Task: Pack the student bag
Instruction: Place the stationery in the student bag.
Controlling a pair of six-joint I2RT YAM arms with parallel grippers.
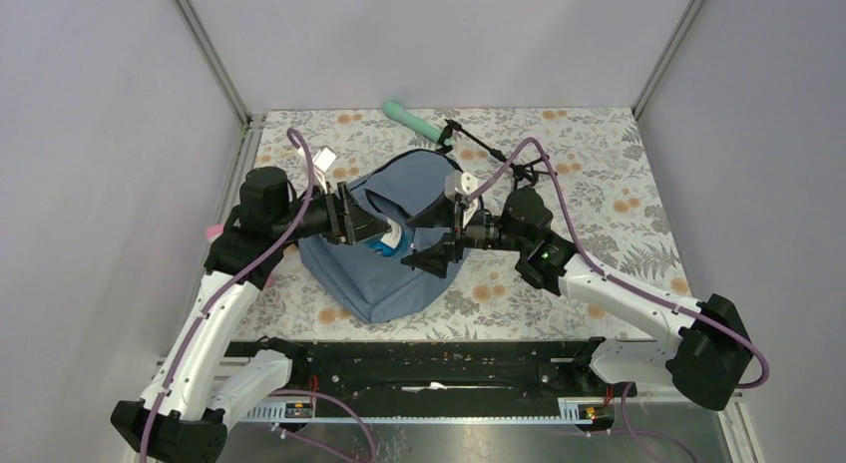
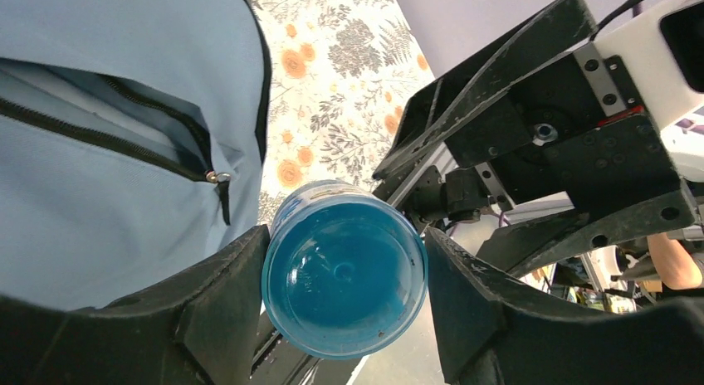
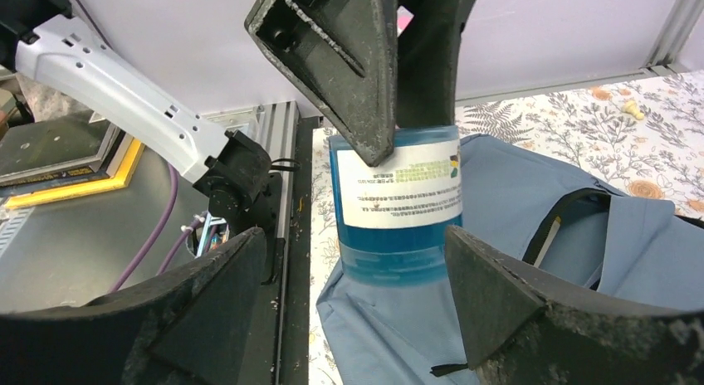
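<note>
Close view of a blue bottle (image 3: 394,256) with a white label (image 3: 411,194) wrapped around it. The label carries several lines of small dark print, too fine to read, and a small multicoloured mark at its right edge.

bottle (image 2: 344,273) above student bag (image 1: 384,283), left gripper (image 2: 344,244) on its left, right gripper (image 3: 357,252) opposite
</note>
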